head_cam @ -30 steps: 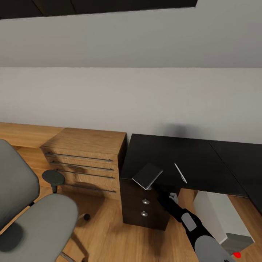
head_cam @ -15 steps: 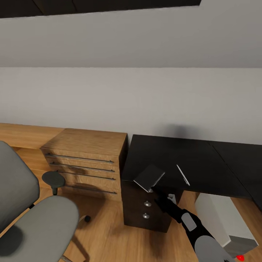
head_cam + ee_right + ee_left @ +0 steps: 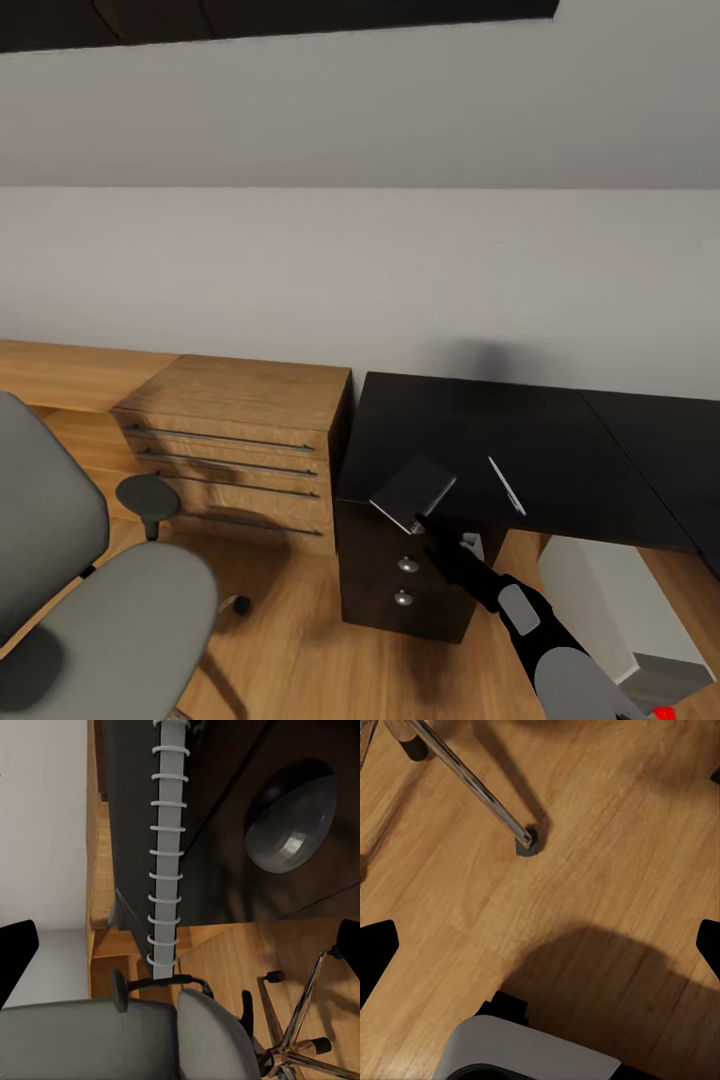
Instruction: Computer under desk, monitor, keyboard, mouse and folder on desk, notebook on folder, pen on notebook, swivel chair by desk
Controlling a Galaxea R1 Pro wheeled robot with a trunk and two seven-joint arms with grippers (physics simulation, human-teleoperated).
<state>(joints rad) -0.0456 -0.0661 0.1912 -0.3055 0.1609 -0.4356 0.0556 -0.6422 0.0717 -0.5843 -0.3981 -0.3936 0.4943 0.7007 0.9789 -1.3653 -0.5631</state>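
Pale wall and oak flooring frame the head view, where the desk (image 3: 520, 450) runs along the wall with its glossy black top, beside a low oak chest (image 3: 235, 440). At the desk's front edge, above the drawer unit, the right gripper (image 3: 428, 528) is open around a corner of the notebook (image 3: 412, 492), which is tilted and hangs partly over the edge; a slip would likely drop it to the floor. The pen (image 3: 506, 485) lies just beside it on the top, close enough that a sweep of the notebook could knock it off. The computer (image 3: 612, 600) sits under the desk near the arm's elbow, and the swivel chair (image 3: 90, 590) stands well apart, its armrest toward the chest. From the left wrist, bare floor, a chrome chair leg (image 3: 472, 784) and its castor show; whether that gripper is open I cannot tell. From the right wrist, the notebook's white spiral spine (image 3: 166, 847) runs down between the fingers, with a drawer knob (image 3: 291, 825) near.
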